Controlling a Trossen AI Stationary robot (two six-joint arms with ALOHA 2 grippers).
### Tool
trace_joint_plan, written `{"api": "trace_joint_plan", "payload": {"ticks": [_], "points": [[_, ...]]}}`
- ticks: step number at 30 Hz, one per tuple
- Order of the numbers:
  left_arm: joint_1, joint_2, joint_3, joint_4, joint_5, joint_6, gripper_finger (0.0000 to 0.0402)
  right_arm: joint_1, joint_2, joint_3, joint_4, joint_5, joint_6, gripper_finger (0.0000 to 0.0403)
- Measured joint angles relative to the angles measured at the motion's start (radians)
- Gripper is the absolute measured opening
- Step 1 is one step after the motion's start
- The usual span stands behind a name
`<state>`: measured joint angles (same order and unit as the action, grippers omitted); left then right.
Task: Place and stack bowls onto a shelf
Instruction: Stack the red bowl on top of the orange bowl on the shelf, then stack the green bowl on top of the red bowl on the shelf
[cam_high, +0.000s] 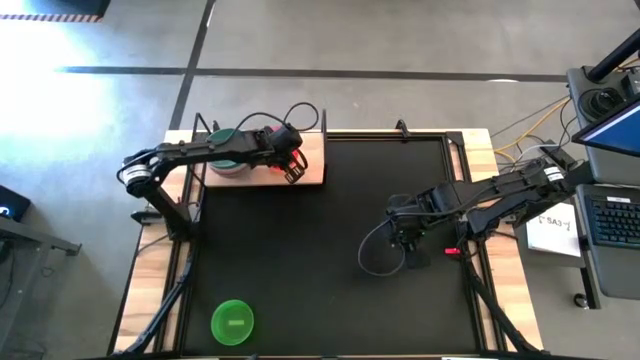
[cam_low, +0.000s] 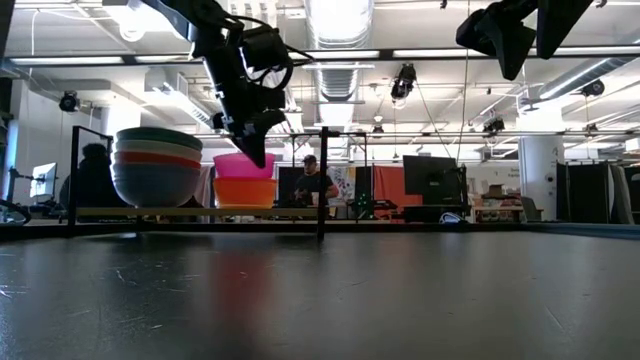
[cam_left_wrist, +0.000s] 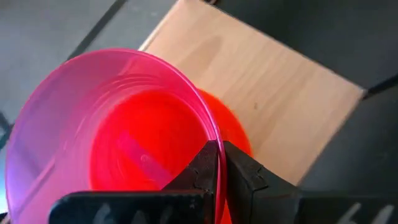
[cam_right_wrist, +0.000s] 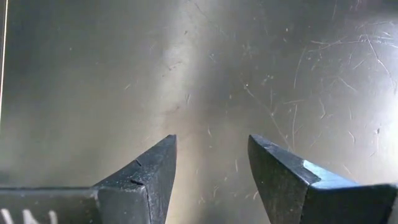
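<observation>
The light-wood shelf (cam_high: 312, 150) stands at the table's far left. On it sits a stack of large bowls (cam_low: 158, 168) with teal on top (cam_high: 228, 143). Beside the stack, a magenta bowl (cam_low: 243, 165) sits nested in an orange bowl (cam_low: 245, 192). My left gripper (cam_high: 292, 172) is over the shelf, shut on the magenta bowl's rim. A green bowl (cam_high: 232, 322) rests on its base at the mat's near left corner. My right gripper (cam_high: 412, 250) hovers open above the mat's right half, holding nothing. My left gripper pinches the magenta bowl's rim (cam_left_wrist: 214, 134), on the side away from the large stack, with one finger (cam_left_wrist: 202, 165) inside the bowl and one (cam_left_wrist: 245, 168) outside. The fingers come from above, pointing down. The bowl sits upright in the orange bowl (cam_left_wrist: 235, 127).
The shelf (cam_left_wrist: 273, 74) has bare board beside the orange bowl, toward the table's right. Thin black uprights (cam_low: 322, 185) stand at the shelf's edges. A loose cable (cam_high: 372, 255) hangs above the black mat (cam_high: 330, 260) near my right gripper. A person (cam_low: 312, 185) stands in the room behind.
</observation>
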<state>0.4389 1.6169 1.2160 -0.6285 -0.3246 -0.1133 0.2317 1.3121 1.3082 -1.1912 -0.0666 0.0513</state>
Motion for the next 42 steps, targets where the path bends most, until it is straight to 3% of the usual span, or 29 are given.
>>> {"api": "trace_joint_plan", "payload": {"ticks": [6, 15, 24, 33, 37, 42], "points": [[0.000, 0.000, 0.000, 0.001, 0.028, 0.000, 0.0015, 0.000, 0.000, 0.000, 0.002, 0.000, -0.009, 0.0187], [0.000, 0.017, 0.001, -0.001, 0.020, 0.025, 0.0091, 0.000, 0.000, 0.000, 0.002, 0.000, 0.001, 0.0187], [-0.040, 0.014, 0.114, -0.133, 0.033, -0.013, 0.0130, 0.000, 0.000, 0.000, 0.001, 0.000, 0.001, 0.0187], [-0.278, 0.011, 0.178, -0.305, 0.059, -0.179, 0.0127, 0.000, 0.000, 0.000, 0.000, 0.000, 0.001, 0.0187], [-0.429, 0.010, 0.167, -0.402, 0.063, -0.336, 0.0127, 0.000, 0.000, 0.000, 0.000, 0.000, -0.007, 0.0187], [-0.613, 0.010, 0.161, -0.509, 0.172, -0.589, 0.0127, 0.000, 0.000, 0.000, 0.000, 0.000, -0.047, 0.0187]]}}
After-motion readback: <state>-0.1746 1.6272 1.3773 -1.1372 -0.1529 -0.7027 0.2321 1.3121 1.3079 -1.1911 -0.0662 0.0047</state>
